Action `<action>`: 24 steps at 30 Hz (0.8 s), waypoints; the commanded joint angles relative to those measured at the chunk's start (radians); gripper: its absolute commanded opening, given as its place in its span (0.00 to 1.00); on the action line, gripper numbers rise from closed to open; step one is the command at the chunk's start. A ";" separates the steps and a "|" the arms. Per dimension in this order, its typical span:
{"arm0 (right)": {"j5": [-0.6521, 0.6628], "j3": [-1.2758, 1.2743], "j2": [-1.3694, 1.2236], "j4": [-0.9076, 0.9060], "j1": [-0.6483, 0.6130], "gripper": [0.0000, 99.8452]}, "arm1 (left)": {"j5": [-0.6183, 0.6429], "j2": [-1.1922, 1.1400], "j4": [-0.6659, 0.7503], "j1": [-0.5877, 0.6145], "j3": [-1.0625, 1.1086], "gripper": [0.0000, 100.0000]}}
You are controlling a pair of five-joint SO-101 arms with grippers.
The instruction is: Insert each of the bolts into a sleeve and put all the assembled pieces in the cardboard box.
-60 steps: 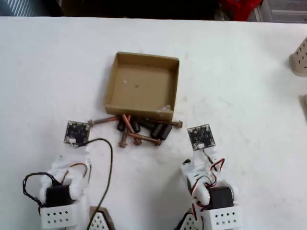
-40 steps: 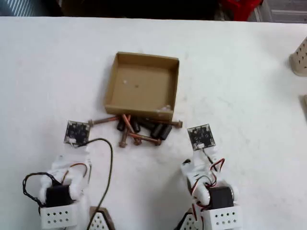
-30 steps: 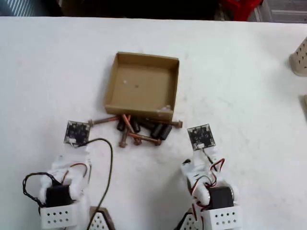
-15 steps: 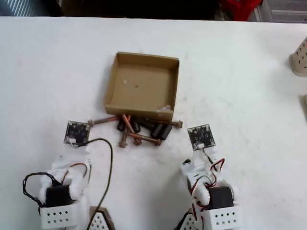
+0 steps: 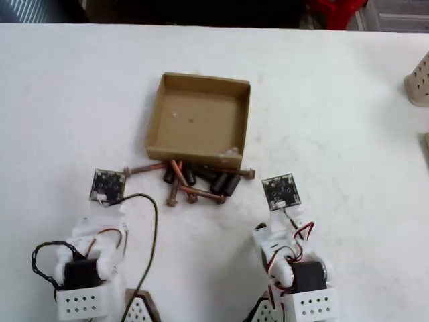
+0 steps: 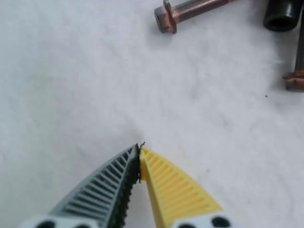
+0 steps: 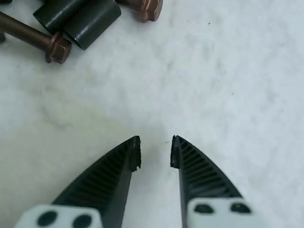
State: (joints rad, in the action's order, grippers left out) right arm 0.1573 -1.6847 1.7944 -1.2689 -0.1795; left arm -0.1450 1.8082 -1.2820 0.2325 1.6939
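Copper-coloured flanged bolts (image 5: 201, 195) and short black cylindrical sleeves (image 5: 228, 182) lie heaped against the near wall of the open brown cardboard box (image 5: 198, 80), between the two arms. The left gripper (image 6: 139, 151) hangs near the pile's left end, tips pressed together, gripping nothing. The right gripper (image 7: 155, 152), near the pile's right end, shows a narrow slit between its tips, nothing in it. The white table (image 5: 335, 100) runs wide to the right, out to a beige perforated object (image 5: 419, 80) at the edge.

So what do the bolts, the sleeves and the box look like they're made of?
Bolts: likely metal, coppery-brown with a dull sheen and flanged heads. Sleeves: dark matte tubes, blackened metal or plastic, can't tell which. Cardboard box: plain brown cardboard, matte, with folded walls.
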 commanded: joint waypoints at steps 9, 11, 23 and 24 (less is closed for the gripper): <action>-0.003 0.083 0.008 -0.001 0.064 0.11 | 0.000 0.013 0.069 -0.010 -0.026 0.03; -0.003 0.089 0.008 0.021 0.134 0.11 | 0.000 0.013 0.101 -0.010 -0.040 0.03; -0.008 0.058 0.007 0.119 0.283 0.10 | -0.006 0.013 0.279 -0.016 -0.054 0.03; -0.008 0.058 0.007 0.116 0.283 0.10 | -0.003 0.013 0.279 -0.016 -0.064 0.03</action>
State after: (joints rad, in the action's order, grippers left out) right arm 0.1573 -1.6402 1.7944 -1.1676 0.0921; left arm -0.1465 1.8082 -1.0487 0.2294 1.6924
